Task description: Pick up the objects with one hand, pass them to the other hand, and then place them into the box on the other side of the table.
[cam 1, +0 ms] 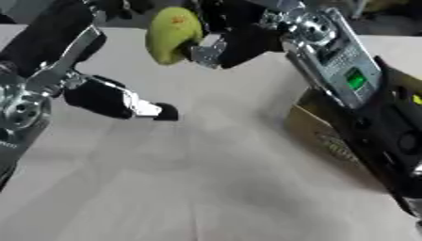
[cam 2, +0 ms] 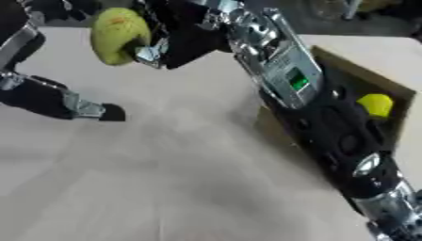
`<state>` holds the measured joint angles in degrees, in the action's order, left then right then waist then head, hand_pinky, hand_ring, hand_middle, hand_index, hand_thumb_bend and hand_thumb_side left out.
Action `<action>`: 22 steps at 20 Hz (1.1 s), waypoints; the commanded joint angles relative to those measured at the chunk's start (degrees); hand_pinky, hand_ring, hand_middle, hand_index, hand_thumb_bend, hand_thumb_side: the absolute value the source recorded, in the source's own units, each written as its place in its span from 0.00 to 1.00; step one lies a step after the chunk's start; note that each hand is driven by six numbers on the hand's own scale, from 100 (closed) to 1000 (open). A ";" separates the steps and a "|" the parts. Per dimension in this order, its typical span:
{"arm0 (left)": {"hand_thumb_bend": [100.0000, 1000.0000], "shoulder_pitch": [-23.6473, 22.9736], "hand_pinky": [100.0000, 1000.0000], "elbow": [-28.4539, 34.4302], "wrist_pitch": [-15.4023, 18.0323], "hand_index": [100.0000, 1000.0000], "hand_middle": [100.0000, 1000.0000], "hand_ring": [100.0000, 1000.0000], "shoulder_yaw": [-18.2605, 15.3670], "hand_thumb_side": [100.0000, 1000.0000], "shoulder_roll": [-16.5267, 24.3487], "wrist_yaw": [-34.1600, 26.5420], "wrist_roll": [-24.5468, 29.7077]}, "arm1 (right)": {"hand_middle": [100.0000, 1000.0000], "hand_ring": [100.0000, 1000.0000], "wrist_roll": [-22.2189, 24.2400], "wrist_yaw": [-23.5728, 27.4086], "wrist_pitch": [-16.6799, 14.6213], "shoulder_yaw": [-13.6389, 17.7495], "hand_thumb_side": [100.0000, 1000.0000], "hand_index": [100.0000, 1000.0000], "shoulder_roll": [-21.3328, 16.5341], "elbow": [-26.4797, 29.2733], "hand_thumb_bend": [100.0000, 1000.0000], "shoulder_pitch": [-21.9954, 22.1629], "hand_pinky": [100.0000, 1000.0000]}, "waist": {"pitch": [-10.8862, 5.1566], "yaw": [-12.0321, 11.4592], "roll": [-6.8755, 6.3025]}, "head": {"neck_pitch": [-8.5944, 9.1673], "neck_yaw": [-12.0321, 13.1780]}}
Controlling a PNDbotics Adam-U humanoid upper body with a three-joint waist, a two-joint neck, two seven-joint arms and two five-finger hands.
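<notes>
So the right hand (cam 1: 227,44) is up near the top centre of the frame, fingers curled around a yellow-green fruit (cam 1: 171,34), round by the look of it, with a small orange-ish spot on its skin. The fruit is held up off the pale worktop (cam 1: 206,179), right at the top edge. The right arm (cam 2: 305,94) runs diagonally from the lower right corner up to it, with a little green light on its silver panel.

The left hand (cam 1: 124,101) sits at the left side, a bit below the fruit and apart from it, fingers stretched out toward the middle and holding nothing.

At the right edge there's a brown cardboard box (cam 2: 367,77), mostly hidden behind the right arm, and in the right eye view you can spot a small yellow object (cam 2: 375,104) inside it.
</notes>
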<state>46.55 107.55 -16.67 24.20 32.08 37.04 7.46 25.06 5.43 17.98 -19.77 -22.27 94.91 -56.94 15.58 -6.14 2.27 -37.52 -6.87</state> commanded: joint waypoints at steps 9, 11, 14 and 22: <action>0.93 -4.15 0.74 0.71 -4.56 0.86 0.69 0.71 -5.92 0.47 5.98 -2.22 -5.24 | 0.49 0.62 -2.42 2.13 0.17 3.46 0.00 0.54 -5.39 2.59 0.08 1.85 0.70 | -1.33 0.36 -0.13 | 0.69 -1.86; 0.90 -5.27 0.74 0.70 -5.15 0.85 0.67 0.70 -7.13 0.46 7.00 -2.71 -6.80 | 0.49 0.62 -3.14 2.52 0.12 4.27 0.00 0.55 -6.80 2.92 0.08 2.80 0.70 | -1.29 0.42 -0.15 | 0.76 -2.38; 0.84 -7.11 0.72 0.71 -6.05 0.82 0.64 0.68 -9.02 0.43 8.72 -3.70 -9.23 | 0.49 0.62 -4.44 2.82 -0.11 5.89 0.00 0.55 -9.63 2.99 0.09 5.17 0.70 | -1.22 0.48 -0.18 | 0.66 -3.29; 0.80 -11.80 0.71 1.37 -7.78 0.81 0.62 0.66 -11.82 0.41 11.99 -7.51 -13.49 | 0.50 0.62 -8.51 1.76 -2.03 11.16 0.00 0.56 -16.73 1.03 0.11 13.09 0.71 | -0.99 0.70 -0.18 | 0.35 -6.23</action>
<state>34.29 107.98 -24.29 13.59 41.91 30.26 -5.31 17.43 7.38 16.28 -10.27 -36.23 95.65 -43.17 15.59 -5.49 2.26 -37.42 -12.49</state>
